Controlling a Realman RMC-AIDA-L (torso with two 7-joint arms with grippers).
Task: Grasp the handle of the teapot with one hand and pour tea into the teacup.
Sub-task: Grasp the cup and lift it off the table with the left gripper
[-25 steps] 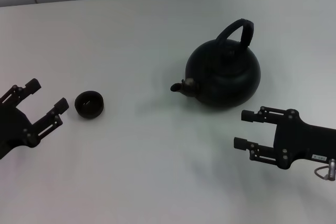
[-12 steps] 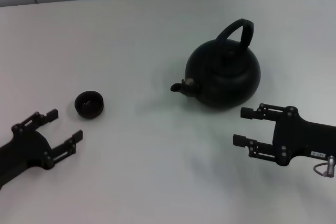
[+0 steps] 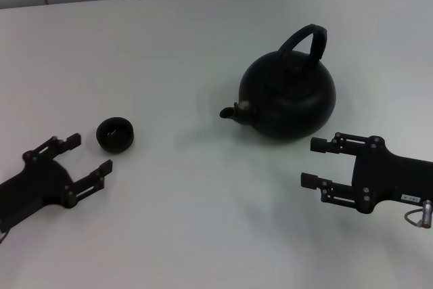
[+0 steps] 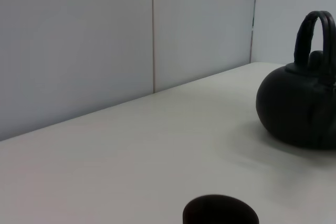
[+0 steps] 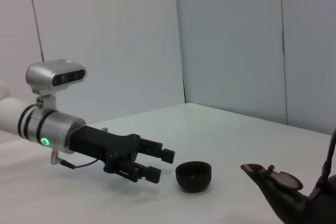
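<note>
The pot (image 3: 287,96) looks heavy and rigid; take it high on the handle (image 3: 306,42). Both pincers, left (image 3: 86,160) and right (image 3: 316,163), are apart, holding nothing.

Teapot (image 3: 289,96) matte black, smooth, with a duller strap-like handle (image 3: 306,40). Teacup (image 3: 115,134) dark, slight sheen inside. Table (image 3: 169,52) smooth matte white. Both grippers (image 3: 88,157) (image 3: 318,163) matte black, left wrist cuff (image 5: 52,127) silvery metal.
</note>
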